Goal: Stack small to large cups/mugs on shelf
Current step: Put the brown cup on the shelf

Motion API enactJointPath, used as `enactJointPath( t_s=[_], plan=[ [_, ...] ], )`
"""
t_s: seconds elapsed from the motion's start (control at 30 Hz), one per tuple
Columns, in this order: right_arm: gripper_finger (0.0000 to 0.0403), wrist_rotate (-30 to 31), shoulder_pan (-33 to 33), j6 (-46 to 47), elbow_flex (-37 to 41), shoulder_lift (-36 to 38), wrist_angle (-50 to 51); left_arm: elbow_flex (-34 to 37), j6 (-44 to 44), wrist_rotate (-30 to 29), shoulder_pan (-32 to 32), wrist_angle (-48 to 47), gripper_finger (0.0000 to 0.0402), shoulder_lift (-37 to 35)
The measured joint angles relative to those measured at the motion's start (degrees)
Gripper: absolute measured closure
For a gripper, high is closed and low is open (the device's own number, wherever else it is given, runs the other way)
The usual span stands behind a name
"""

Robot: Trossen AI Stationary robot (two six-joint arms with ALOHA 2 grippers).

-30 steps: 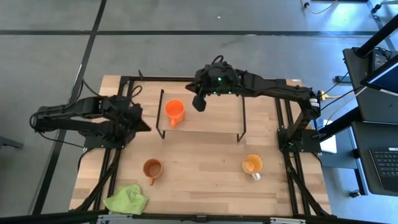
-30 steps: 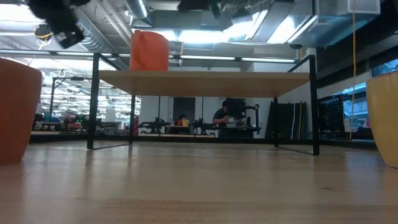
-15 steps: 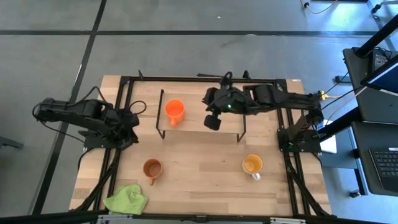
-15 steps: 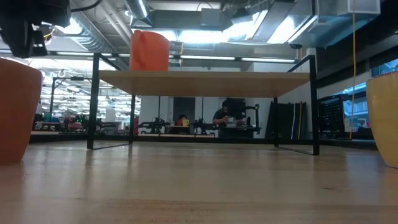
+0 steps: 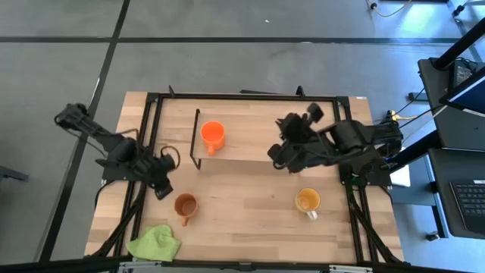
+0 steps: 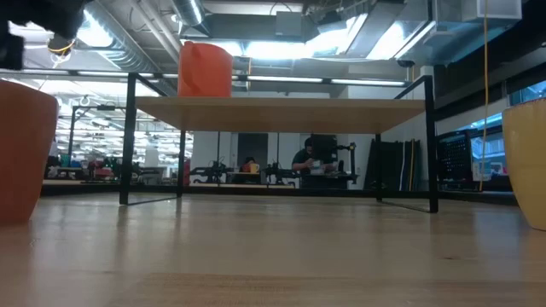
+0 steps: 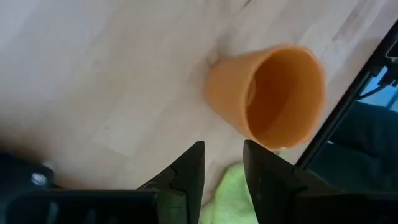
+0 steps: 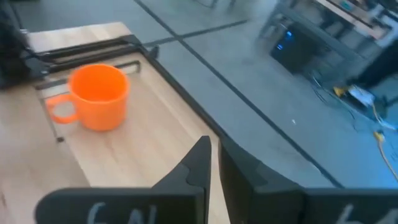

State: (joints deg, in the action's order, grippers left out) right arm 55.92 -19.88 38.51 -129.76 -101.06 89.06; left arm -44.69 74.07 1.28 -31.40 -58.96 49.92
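Standing on the shelf [image 5: 250,140] near its left end, the bright orange mug [image 5: 213,136] is the one mug already up there; the low view shows it upright above the board's edge [image 6: 281,107], while the right wrist view shows its open mouth and handle [image 8: 96,96]. The brown mug [image 5: 186,205] sits on the table [image 5: 242,220] in front of the shelf's left end, with the lime-green cloth [image 5: 155,243] just beyond it. The yellow-orange mug [image 5: 307,201] stands on the table in front of the shelf's right end. The left pincer [image 5: 161,186] hangs close beside the brown mug; only the left wrist view [image 7: 222,165] shows its fingers a narrow gap apart and holding nothing, the mug lying past their tips. The right pincer [image 5: 282,152] is over the shelf's right part, its fingers [image 8: 202,158] nearly closed and empty.
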Motion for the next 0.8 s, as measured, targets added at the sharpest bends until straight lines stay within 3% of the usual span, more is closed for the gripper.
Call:
enactJointPath(
  t_s=[0.2,0.37,0.57,0.8],
  plan=[
    [0.0369,0.09,-2.10,0.27,-0.36,0.78,0.29,-5.80,11.60,-7.60,-8.32,-0.68,0.0298,7.48],
    [0.0369,-1.81,-4.19,0.29,-0.34,0.81,0.96,-9.69,19.85,-9.99,-11.33,-0.86,0.0298,14.65],
    [0.0369,-1.60,-7.85,3.02,-0.32,0.81,0.49,-11.57,21.87,-9.65,-12.06,-0.94,0.0298,22.45],
    [0.0369,-1.58,-10.72,4.79,-0.31,0.81,0.29,-11.73,23.40,-9.46,-12.06,-0.54,0.0298,25.88]
  ],
)
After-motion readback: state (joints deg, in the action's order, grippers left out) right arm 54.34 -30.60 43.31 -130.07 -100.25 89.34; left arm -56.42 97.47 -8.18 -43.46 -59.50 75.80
